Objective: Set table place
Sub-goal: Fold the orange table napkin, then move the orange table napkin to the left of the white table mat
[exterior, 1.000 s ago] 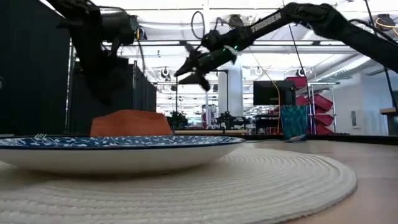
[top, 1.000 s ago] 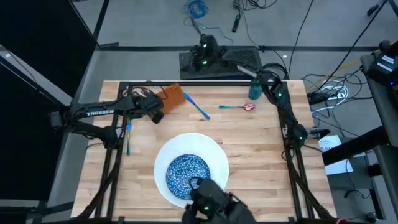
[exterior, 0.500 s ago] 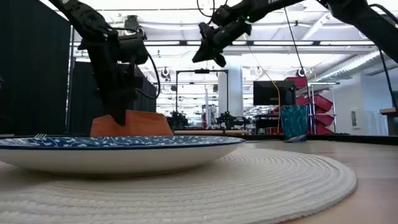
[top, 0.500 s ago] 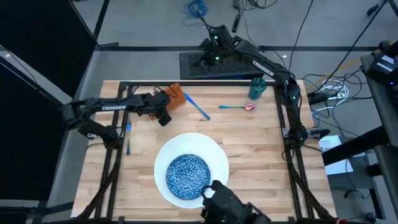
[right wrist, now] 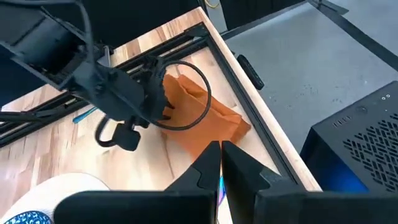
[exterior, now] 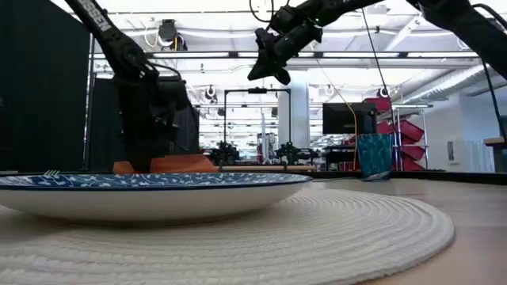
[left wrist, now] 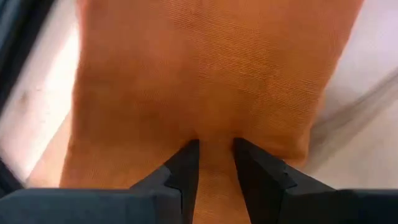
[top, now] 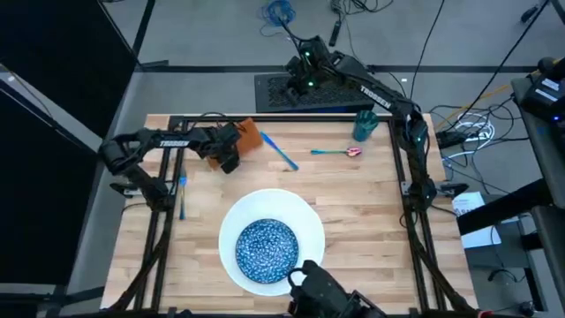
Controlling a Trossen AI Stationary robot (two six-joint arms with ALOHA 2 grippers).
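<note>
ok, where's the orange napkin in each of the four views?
High view: napkin at the table's far left, partly under the left tool.
Low view: low orange strip behind the plate's rim, below the left arm.
Left wrist view: fills the picture, pinched between the tool's fingers.
Right wrist view: centre, by the table's black rail.
Shared landmark: the left tool on it.

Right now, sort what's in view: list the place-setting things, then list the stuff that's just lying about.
Place setting:
white placemat
blue speckled plate
orange napkin, with the left gripper down on it
light-blue cutlery
teal cup

Lying about:
black box beyond the table
floor cables
</note>
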